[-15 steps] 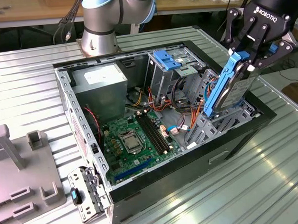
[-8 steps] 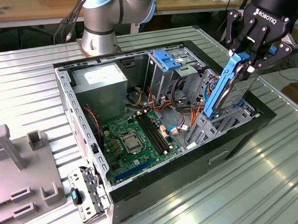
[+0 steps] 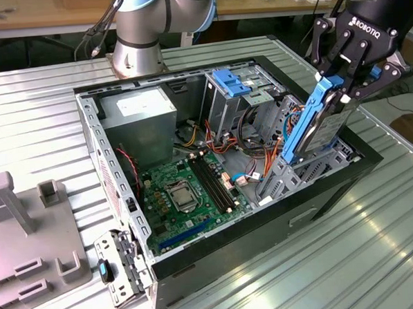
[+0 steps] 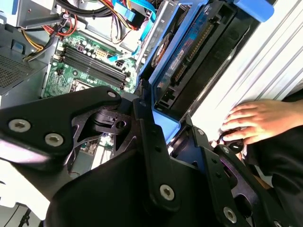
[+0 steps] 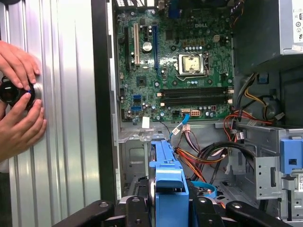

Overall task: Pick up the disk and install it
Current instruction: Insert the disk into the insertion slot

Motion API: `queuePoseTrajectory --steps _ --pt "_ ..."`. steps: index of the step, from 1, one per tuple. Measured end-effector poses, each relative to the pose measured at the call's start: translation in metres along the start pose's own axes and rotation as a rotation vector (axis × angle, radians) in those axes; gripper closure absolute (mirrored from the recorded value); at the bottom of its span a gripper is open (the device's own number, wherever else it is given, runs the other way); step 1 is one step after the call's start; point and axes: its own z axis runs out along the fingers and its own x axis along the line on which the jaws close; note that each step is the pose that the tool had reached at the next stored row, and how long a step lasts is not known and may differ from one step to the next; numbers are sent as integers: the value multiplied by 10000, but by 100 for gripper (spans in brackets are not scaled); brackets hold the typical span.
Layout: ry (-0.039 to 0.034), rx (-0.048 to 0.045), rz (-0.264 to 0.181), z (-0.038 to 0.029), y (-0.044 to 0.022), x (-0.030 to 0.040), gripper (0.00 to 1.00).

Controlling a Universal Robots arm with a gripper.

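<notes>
The disk (image 3: pixel 326 124) is held clamped at its top end by the gripper (image 3: pixel 346 83), tilted, its lower end sunk into the open PC case (image 3: pixel 320 205) just below.

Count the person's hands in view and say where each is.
2. In the first wrist view both rest on the ribbed metal table beside the open computer case: one hand and the other hand, both touching a small black object.

Silver arm (image 3: pixel 140 51), black gripper (image 3: pixel 343 85)!
Pale blue joint caps (image 3: pixel 139 2) at twelve o'clock, dark cables (image 3: pixel 101 25) alongside; silver screws (image 4: pixel 166 191) stud black links (image 4: pixel 151 142).
</notes>
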Motion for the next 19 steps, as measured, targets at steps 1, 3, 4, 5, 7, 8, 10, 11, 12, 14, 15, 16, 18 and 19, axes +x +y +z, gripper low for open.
queuePoseTrajectory --steps 1,3,4,5,7,8,10,11,12,14,15,16,18,19 --pt "-1 0 0 8 0 0 63" --pt "-1 0 0 17 -1 -1 63" --pt "-1 0 0 22 -1 -1 63" --pt "-1 0 0 28 -1 -1 63" --pt "-1 0 0 41 -2 -1 63" --pt "0 0 0 45 -2 -1 63" --pt "-1 0 0 55 -3 -1 63" --pt "0 0 0 59 -3 -2 63" --pt "0 0 0 63 -3 -2 63" --pt "-1 0 -1 76 -5 -2 63" --pt "-1 0 0 80 -5 -2 63" --pt "-1 0 0 84 -6 -3 63" --pt "-1 0 0 94 -9 -3 63" --pt "0 0 0 97 -10 -3 63"
